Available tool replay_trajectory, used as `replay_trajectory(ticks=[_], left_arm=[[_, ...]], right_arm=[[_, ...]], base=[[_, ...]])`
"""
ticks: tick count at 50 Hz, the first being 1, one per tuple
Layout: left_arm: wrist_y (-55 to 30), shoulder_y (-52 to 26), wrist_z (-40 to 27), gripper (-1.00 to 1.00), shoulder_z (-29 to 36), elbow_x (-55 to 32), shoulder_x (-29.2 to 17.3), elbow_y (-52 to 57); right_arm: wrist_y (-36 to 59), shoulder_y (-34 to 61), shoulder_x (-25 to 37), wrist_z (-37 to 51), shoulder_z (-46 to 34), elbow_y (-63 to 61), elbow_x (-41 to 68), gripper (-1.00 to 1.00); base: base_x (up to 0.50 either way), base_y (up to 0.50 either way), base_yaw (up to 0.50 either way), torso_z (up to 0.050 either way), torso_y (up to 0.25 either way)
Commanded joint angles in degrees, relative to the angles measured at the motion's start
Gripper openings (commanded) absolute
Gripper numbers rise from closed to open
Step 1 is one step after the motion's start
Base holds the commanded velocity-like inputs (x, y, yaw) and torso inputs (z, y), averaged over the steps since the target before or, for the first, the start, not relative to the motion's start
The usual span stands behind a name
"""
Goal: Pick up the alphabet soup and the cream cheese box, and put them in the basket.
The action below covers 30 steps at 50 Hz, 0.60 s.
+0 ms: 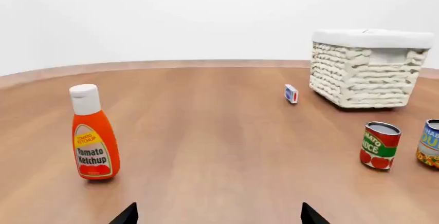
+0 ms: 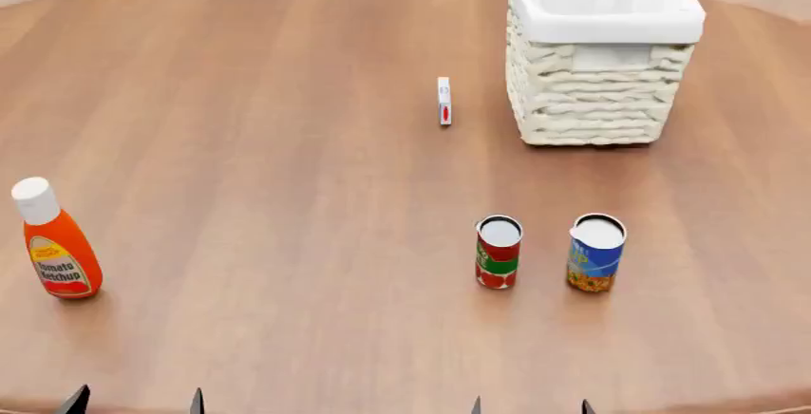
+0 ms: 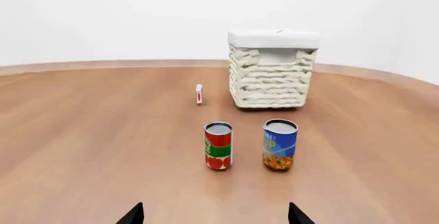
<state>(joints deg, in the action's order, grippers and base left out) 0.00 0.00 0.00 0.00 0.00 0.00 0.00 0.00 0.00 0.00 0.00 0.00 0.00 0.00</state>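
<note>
The alphabet soup (image 2: 595, 253) (image 3: 280, 145) (image 1: 430, 144), a blue-labelled can, stands upright on the wooden table, beside a red-and-green can. The cream cheese box (image 2: 443, 101) (image 3: 199, 94) (image 1: 291, 93) stands on edge, just left of the basket (image 2: 595, 91) (image 3: 272, 75) (image 1: 363, 70), which sits at the far right. Low at the near table edge, my left gripper (image 2: 135, 403) (image 1: 218, 216) is open with nothing between its fingers. My right gripper (image 2: 530, 406) (image 3: 215, 215) is open too, empty, well short of the cans.
A tomato ketchup bottle (image 2: 53, 241) (image 1: 92, 134) stands upright at the near left. The red-and-green can (image 2: 499, 253) (image 3: 219, 146) (image 1: 379, 145) stands just left of the alphabet soup. The wooden table (image 2: 279, 167) curves away at its far rim.
</note>
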Motion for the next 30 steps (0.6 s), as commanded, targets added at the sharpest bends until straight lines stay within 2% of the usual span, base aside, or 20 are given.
replay_trajectory(ticks=[1, 10, 18, 30], left_arm=[[0.03, 0.13, -1.15, 1.00, 1.14, -0.97, -0.98, 0.12], [0.17, -0.11, -2.96, 1.00, 2.75, -2.52, -2.59, 0.82], [0.20, 0.66, -3.92, 1.00, 2.55, -4.77, -3.52, 7.37], [-6.32, 2.77, -6.14, 1.00, 1.74, -6.93, -6.20, 31.44]], right_arm=[[0.27, -0.14, 1.71, 2.03, -2.02, -0.47, 1.71, 1.00], [1.88, -0.45, 3.03, 3.62, -3.46, -3.32, 2.51, 1.00], [7.43, -1.56, 4.68, 6.28, -5.05, -14.26, -0.94, 1.00], [19.22, -2.60, 7.27, 7.14, -8.38, -41.44, -7.97, 1.00]], base=[[0.00, 0.00, 0.00, 0.000, 0.000], [0.00, 0.00, 0.00, 0.000, 0.000], [0.00, 0.00, 0.00, 0.000, 0.000], [0.00, 0.00, 0.00, 0.000, 0.000]])
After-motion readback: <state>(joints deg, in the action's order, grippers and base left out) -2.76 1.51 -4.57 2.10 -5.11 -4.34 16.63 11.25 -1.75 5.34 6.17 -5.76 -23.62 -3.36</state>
